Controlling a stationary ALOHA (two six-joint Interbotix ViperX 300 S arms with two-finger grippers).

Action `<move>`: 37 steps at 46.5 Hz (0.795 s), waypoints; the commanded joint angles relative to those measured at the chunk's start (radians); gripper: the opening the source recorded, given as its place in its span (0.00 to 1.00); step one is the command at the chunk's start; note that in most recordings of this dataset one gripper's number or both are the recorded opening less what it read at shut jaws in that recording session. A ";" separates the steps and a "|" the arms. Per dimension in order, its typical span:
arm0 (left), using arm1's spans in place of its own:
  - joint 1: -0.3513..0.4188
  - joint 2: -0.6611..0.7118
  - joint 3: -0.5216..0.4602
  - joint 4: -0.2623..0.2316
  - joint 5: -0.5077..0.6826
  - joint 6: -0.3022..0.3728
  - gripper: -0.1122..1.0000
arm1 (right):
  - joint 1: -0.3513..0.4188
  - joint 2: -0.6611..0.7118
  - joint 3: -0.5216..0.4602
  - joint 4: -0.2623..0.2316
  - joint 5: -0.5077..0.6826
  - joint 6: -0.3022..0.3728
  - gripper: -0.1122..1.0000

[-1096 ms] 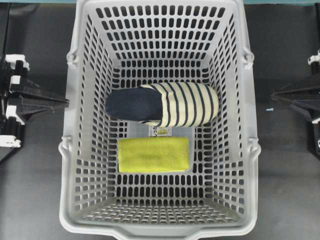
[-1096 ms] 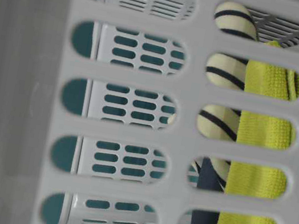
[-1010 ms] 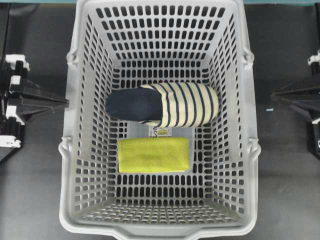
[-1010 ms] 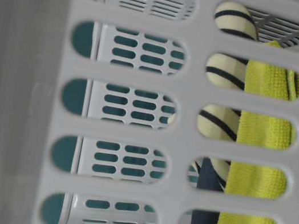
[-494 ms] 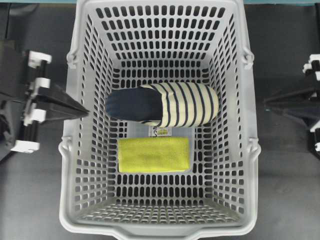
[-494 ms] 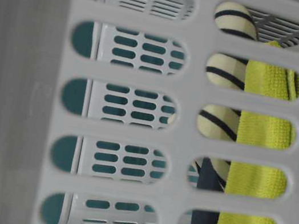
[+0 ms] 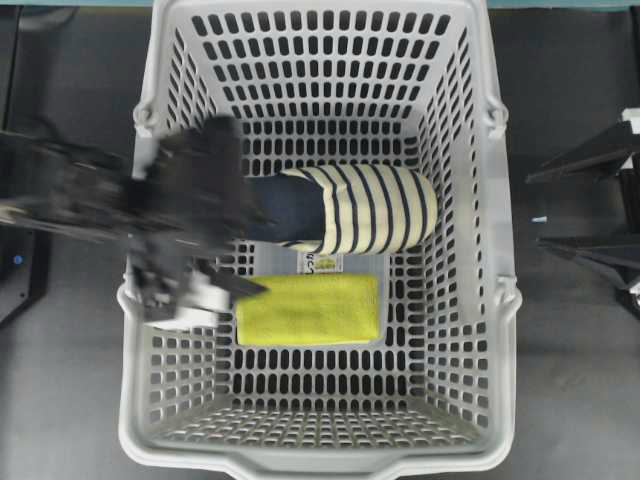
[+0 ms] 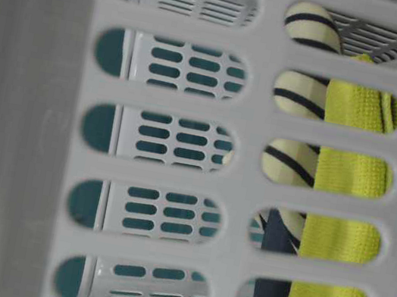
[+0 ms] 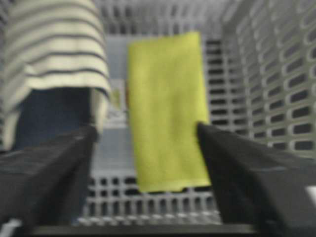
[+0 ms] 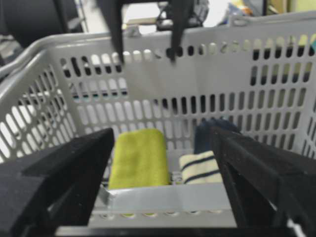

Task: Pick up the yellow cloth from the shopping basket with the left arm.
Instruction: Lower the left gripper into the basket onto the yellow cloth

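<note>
— Since the earlier frame, the left arm (image 7: 150, 215) has been swung over the shopping basket (image 7: 500, 300), fingers (image 9: 64, 163) spread.
— The yellow cloth (image 7: 308, 309), flat on the basket floor, is judged soft and light; it should be pinched across its narrow width, near the middle.

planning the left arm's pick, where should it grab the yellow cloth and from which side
Probably from straight above, pinching across the narrow width of the yellow cloth near its middle. It lies flat on the basket floor, and the striped slipper crowds its far side.

A large light grey slotted plastic shopping basket (image 7: 500, 330), smooth and faintly glossy, holds a fuzzy, matt yellow-green microfibre cloth (image 7: 308, 309) and a soft knitted navy-and-cream striped fabric item (image 7: 370, 208). The worktop (image 7: 575, 400) looks matt black.
</note>
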 commanded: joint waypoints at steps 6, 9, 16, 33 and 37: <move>-0.028 0.190 -0.152 0.003 0.103 -0.034 0.87 | 0.005 0.003 -0.025 0.003 -0.015 -0.003 0.78; -0.037 0.239 -0.175 0.005 0.115 -0.043 0.87 | 0.005 0.003 -0.025 0.003 -0.015 -0.005 0.78; -0.060 0.330 -0.193 0.003 0.120 -0.046 0.87 | 0.005 0.003 -0.021 0.003 -0.029 -0.006 0.78; -0.064 0.445 -0.183 0.003 0.120 -0.044 0.87 | 0.012 0.002 -0.012 0.003 -0.032 -0.006 0.78; -0.064 0.446 -0.179 0.005 0.121 -0.044 0.86 | 0.012 0.002 -0.012 0.003 -0.032 -0.006 0.78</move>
